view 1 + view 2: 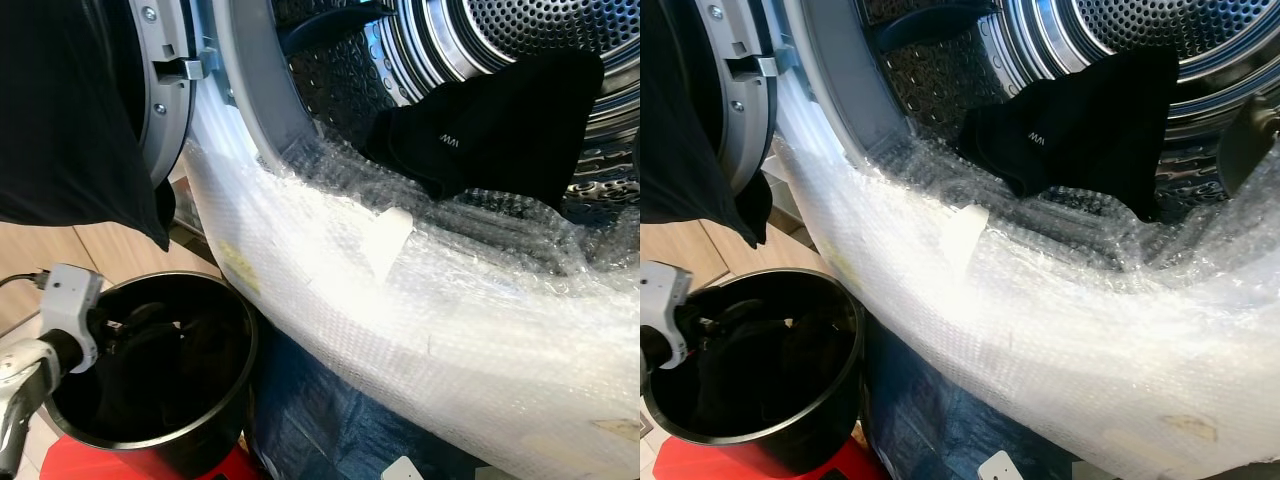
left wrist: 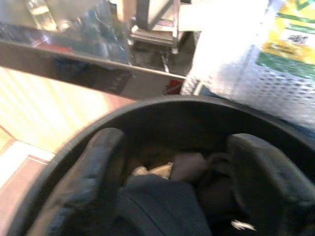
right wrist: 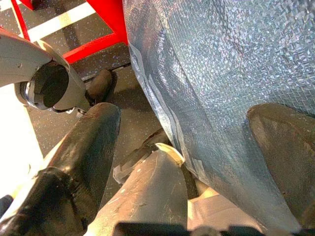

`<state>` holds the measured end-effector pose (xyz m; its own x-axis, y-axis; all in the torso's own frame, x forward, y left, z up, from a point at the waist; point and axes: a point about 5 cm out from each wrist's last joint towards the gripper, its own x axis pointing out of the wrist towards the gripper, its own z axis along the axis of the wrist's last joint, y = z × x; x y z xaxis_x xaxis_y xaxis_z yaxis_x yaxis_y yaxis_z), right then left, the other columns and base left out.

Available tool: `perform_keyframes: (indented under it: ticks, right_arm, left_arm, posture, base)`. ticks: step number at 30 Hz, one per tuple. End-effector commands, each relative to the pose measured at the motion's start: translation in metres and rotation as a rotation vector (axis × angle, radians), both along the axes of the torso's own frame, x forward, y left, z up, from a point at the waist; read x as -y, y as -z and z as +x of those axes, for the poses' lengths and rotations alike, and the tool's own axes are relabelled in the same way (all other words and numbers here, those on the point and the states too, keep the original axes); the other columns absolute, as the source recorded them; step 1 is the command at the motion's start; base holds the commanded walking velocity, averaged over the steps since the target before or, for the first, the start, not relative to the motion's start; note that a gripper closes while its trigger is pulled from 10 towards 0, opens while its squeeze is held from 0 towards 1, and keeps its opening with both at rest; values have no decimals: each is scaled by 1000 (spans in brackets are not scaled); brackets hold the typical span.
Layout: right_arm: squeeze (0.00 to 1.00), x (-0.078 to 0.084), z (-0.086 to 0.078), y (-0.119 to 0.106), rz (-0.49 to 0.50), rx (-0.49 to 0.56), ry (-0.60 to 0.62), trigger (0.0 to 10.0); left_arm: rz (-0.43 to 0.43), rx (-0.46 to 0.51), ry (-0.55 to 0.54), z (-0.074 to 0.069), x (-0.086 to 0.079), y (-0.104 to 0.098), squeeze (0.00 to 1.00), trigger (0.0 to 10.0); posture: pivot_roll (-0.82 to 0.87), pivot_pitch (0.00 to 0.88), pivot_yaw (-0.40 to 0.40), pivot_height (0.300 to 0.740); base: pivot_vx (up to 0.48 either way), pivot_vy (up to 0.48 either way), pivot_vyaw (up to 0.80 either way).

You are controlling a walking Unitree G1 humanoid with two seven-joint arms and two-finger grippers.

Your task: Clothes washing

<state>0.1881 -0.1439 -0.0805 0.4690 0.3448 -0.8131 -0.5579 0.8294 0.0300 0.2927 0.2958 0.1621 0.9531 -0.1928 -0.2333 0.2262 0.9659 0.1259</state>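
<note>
Left gripper is down inside the black bucket, its two fingers spread wide apart over the dark clothes and not pinching them yet. Above the bucket, a black garment lies on the washer drum's lip, half on the bubble wrap — it might slide back out. Right gripper hangs low beside the bucket, fingers apart, holding nothing — a grab from the bucket may catch only a corner.
</note>
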Motion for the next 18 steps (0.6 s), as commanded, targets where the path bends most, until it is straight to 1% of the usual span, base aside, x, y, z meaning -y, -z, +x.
perform_keyframes:
  ticks: [1,2,3,5,6,7,8,11,14,16,17,18]
  right_arm:
    - [0,5,0,0,-4,-7,31,10000]
    - [0,5,0,0,-4,-7,31,10000]
    - [0,5,-1,1,-6,-9,30,10000]
    - [0,6,-1,1,-7,-10,31,10000]
    - [0,6,-1,1,-8,-10,32,10000]
    - [0,5,-1,1,-7,-11,28,10000]
    - [0,5,-1,1,-7,-11,27,10000]
    - [0,4,0,0,-4,-9,35,10000]
    - [0,4,0,0,-4,-9,34,10000]
    - [0,3,0,0,-2,-9,37,10000]
    - [0,3,0,1,-1,-9,39,10000]
    - [0,3,-1,1,0,-9,39,10000]
  left_arm:
    - [11,-5,38,6,8,5,1000,10000]
    - [11,-5,38,6,8,5,1000,10000]
    - [1,-7,78,11,14,5,1000,10000]
    - [6,-5,145,15,21,3,1000,10000]
    - [-1,-9,159,17,22,3,1000,10000]
    - [94,-39,204,20,20,7,1000,10000]
    - [124,-47,213,21,19,8,1000,10000]
    - [124,-60,298,22,16,5,1000,10000]
    - [99,-95,335,23,14,8,1000,10000]
    - [131,-142,367,23,11,13,1000,10000]
    - [134,-150,373,23,10,14,1000,10000]
    - [109,-168,416,22,10,16,1000,10000]
  posture:
    - [110,56,-68,740]
    - [110,56,-68,740]
    - [112,51,-75,740]
    - [108,48,-77,740]
    - [108,48,-77,740]
    - [105,48,-73,740]
    - [105,48,-73,740]
    - [102,55,-71,740]
    - [105,57,-68,740]
    - [105,57,-68,740]
    - [105,57,-68,740]
    - [105,57,-68,740]
  base:
    - [0,0,0]
    - [0,0,0]
    - [0,0,0]
    - [0,0,0]
    - [0,0,0]
    - [0,0,0]
    - [0,0,0]
    - [0,0,0]
    - [0,0,0]
    - [0,0,0]
    - [0,0,0]
    - [0,0,0]
